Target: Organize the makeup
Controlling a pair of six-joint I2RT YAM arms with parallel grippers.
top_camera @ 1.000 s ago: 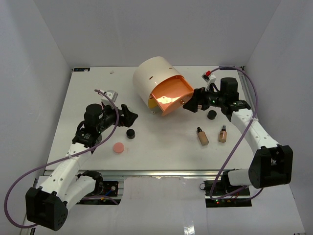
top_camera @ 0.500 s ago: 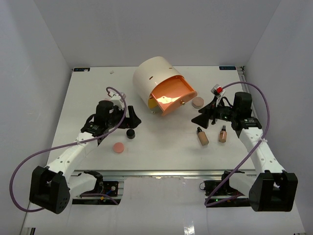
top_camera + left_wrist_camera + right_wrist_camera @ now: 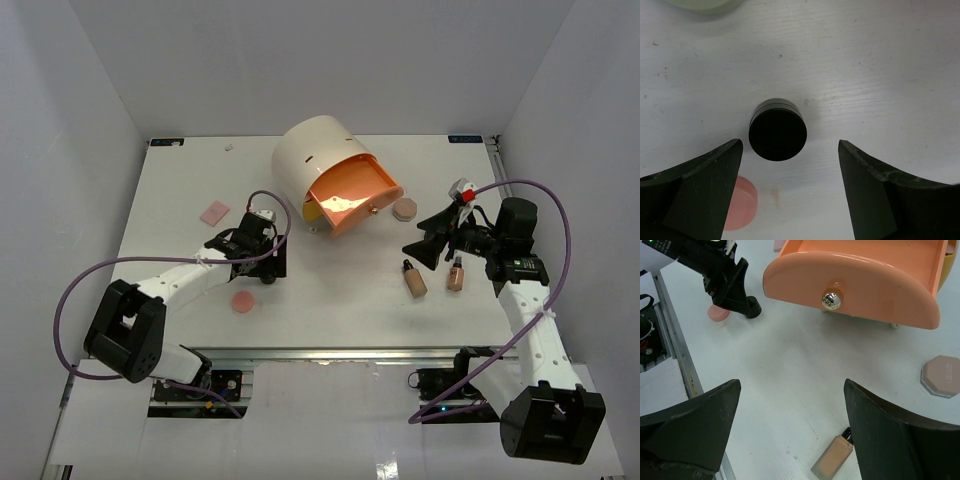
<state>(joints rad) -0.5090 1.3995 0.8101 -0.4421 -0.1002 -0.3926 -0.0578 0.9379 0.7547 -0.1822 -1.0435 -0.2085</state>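
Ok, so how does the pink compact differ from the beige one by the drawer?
Colour: the pink compact is salmon, the beige compact pale tan. Shape: the pink compact looks round, the beige compact eight-sided. Place: the pink compact lies near the black jar, the beige compact beside the open drawer. Both lie flat on the table, unheld.

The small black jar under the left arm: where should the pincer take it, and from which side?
Grip the black jar across its round side wall, coming straight down from above. It stands upright, lid up, low and wide, so the wall looks like the best purchase. The left pincer straddles it, open, with bare table on both sides. Watch the pink compact lying close by one finger.
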